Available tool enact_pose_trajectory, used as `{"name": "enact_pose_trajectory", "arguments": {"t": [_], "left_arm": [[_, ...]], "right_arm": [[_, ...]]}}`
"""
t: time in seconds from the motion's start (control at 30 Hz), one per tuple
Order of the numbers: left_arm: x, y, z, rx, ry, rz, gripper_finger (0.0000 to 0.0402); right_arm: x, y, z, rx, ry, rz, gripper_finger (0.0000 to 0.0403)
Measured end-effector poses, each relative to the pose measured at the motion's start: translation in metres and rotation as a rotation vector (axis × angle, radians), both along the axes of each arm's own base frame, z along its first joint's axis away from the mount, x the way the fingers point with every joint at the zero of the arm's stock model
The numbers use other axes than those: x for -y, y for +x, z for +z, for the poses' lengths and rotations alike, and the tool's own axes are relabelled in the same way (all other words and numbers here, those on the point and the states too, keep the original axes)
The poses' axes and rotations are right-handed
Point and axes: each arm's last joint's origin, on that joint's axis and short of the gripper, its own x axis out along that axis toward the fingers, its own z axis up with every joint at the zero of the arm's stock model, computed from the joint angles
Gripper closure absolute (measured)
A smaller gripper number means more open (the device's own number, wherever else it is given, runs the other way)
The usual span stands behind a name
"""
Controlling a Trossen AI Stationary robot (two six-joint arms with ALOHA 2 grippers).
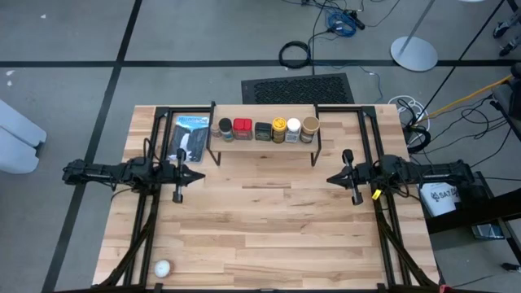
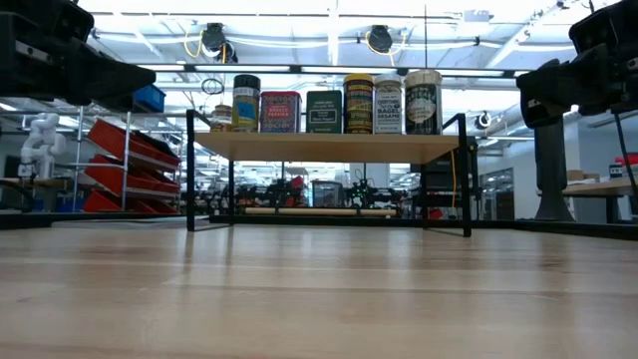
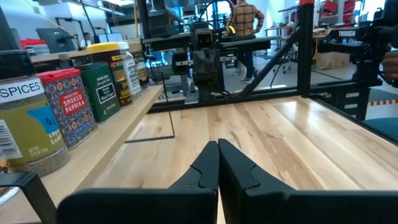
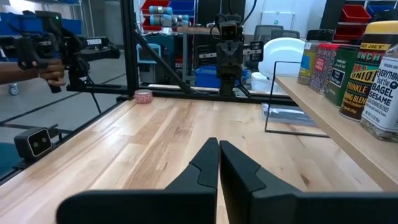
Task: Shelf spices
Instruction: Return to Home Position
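On the shelf (image 1: 244, 146), in the upper centre of the high view, stood side by side from picture left: the small dark-lidded jar (image 1: 225, 129), red tin (image 1: 242, 129), black square tin (image 1: 263, 131), yellow-lidded jar (image 1: 278, 130), white-lidded jar (image 1: 293, 130) and tan-lidded jar (image 1: 310, 129). A flat blue-and-black package (image 1: 192, 137) lay on the table (image 1: 269, 228) just left of the shelf. The left gripper (image 1: 195, 173) hung at middle left and the right gripper (image 1: 334, 178) at middle right, each with fingers pressed together, holding nothing. A small round white-topped object (image 1: 163, 268) sat at lower left.
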Motion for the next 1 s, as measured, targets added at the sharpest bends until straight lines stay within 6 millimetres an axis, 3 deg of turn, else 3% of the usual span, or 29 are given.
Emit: {"name": "enact_pose_trajectory", "arguments": {"t": [1.0], "left_arm": [[-0.0001,0.0000,0.0000,0.000,-0.002,0.004,0.0401]], "right_arm": [[0.0020,-0.0026,0.0039,0.053,-0.046,-0.003,0.0403]]}}
